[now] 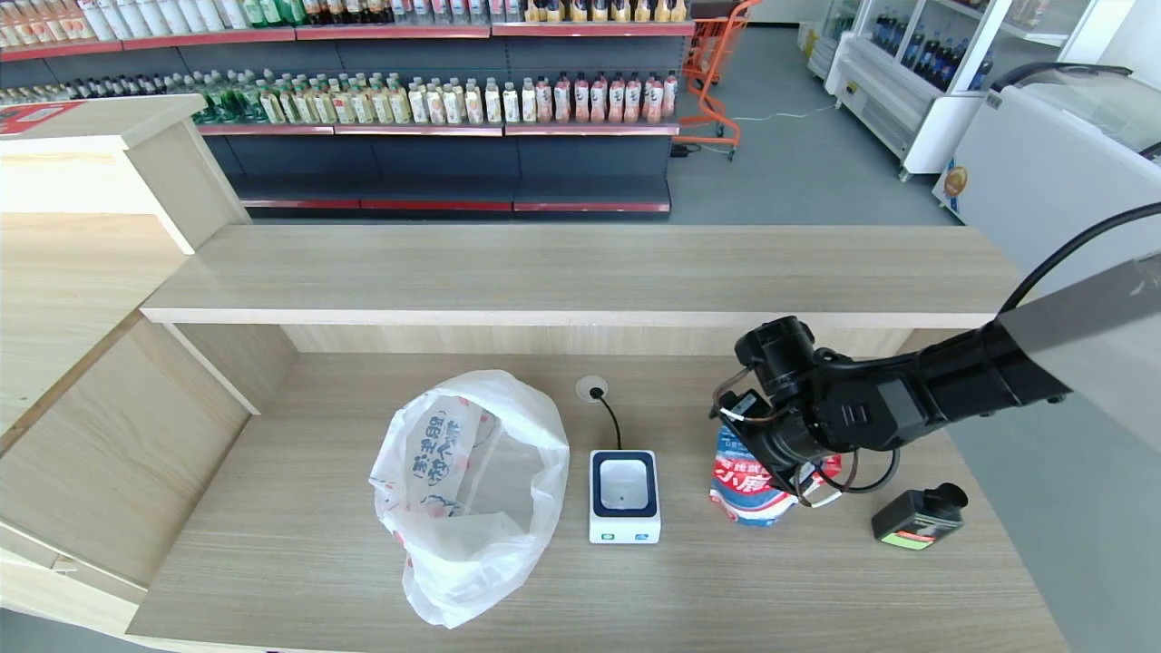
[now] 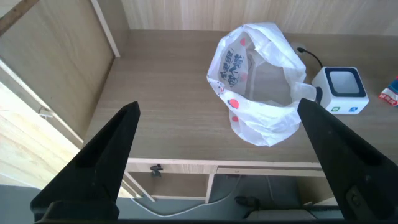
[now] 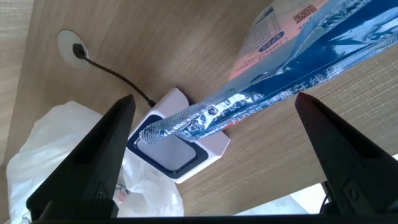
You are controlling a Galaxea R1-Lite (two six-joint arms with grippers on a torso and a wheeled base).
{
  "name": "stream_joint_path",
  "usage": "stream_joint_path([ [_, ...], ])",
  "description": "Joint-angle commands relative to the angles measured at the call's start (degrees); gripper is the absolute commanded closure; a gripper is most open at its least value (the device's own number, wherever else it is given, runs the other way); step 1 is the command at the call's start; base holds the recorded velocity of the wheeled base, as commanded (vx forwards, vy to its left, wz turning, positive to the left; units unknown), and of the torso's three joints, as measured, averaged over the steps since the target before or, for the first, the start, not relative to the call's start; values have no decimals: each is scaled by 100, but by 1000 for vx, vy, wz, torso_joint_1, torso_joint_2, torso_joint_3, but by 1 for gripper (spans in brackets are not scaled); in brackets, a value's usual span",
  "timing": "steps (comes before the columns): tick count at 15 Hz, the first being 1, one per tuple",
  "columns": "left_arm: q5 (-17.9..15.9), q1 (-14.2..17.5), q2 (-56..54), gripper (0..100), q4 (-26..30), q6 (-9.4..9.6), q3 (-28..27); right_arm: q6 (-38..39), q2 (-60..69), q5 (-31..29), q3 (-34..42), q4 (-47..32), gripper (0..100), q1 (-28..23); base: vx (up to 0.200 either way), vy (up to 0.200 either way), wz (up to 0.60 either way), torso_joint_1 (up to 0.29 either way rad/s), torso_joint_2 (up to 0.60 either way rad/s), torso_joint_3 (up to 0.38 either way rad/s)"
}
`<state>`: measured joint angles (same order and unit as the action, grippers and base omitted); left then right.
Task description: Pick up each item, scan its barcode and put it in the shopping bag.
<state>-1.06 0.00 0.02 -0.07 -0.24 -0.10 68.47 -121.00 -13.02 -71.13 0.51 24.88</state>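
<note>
A blue, white and red snack bag [image 1: 746, 494] stands on the wooden counter to the right of the scanner [image 1: 624, 494]. My right gripper [image 1: 771, 458] sits over its top. In the right wrist view the gripper [image 3: 216, 102] is open, and the snack bag [image 3: 298, 37] runs between the two wide-spread fingers with its sealed silver edge near the scanner [image 3: 177, 146]. The white plastic shopping bag [image 1: 472, 490] lies open to the left of the scanner. My left gripper [image 2: 219, 109] is open and holds nothing, above the counter's front edge, short of the shopping bag [image 2: 261, 87].
A black bottle [image 1: 918, 519] lies on the counter at the far right. The scanner's cable [image 1: 606, 413] runs to a hole at the back of the counter. A raised shelf [image 1: 580, 272] borders the rear and a wooden side wall [image 1: 118, 453] closes the left.
</note>
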Motion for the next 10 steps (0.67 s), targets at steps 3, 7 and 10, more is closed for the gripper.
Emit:
stream_joint_path([
  [3, 1, 0, -2, 0, -1, -2, 1, -124, 376, -113, 38, -25, 0, -18, 0, 0, 0, 0, 0, 0],
  [7, 1, 0, -2, 0, -1, -2, 1, -168, -55, -227, 223, -183, 0, -168, 0, 0, 0, 0, 0, 0],
  [10, 1, 0, -2, 0, -1, -2, 1, -273, -380, -236, 179, -165, 0, -150, 0, 0, 0, 0, 0, 0],
])
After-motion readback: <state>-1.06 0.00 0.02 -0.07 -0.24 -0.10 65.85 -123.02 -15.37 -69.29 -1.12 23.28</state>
